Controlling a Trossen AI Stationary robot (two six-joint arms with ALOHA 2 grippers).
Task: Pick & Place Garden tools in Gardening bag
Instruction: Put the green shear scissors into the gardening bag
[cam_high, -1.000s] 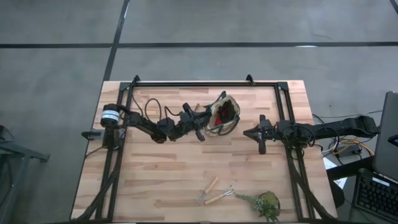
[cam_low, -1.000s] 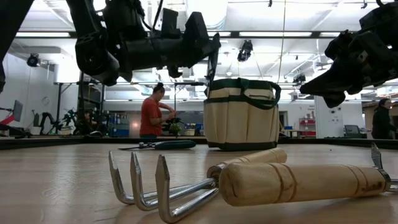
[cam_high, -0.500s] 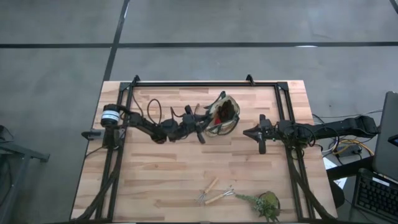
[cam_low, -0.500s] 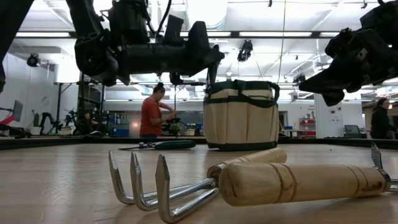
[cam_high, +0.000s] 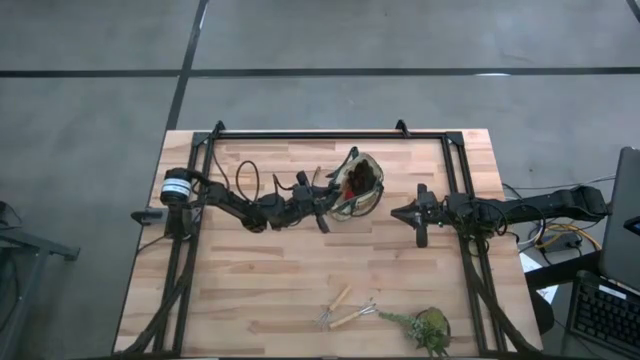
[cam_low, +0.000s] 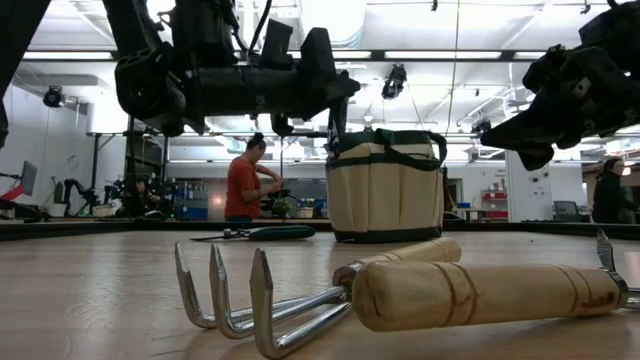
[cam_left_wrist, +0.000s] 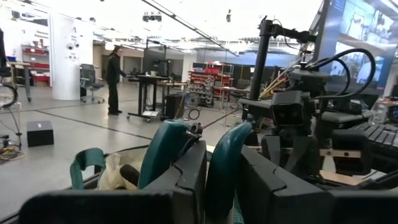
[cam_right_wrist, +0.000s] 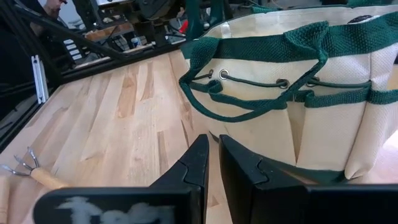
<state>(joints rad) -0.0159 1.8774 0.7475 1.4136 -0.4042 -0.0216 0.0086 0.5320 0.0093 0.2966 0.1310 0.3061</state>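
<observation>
At the bench's (cam_high: 260, 290) 6 o'clock edge, 2 wooden-handled fork tools (cam_high: 345, 308) remain unpacked. Toward 12, the left end effector (cam_left_wrist: 205, 180) pinches teal-handled shears (cam_left_wrist: 163, 149) beside the gardening bag (cam_high: 357, 185); the right end effector (cam_right_wrist: 212, 167), pressed together, waits at 3.

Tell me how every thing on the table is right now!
Left gripper: raised at the bag's rim, jaws shut on held shears.
Held shears: gripped, off the table.
Right gripper: beside the bag, jaws shut, empty.
Gardening bag: upright, open-topped.
Glove bundle: inside the bag.
Other shears: lying flat on the table.
Hand forks: lying flat.
Plant clump: lying at the table's front.
</observation>
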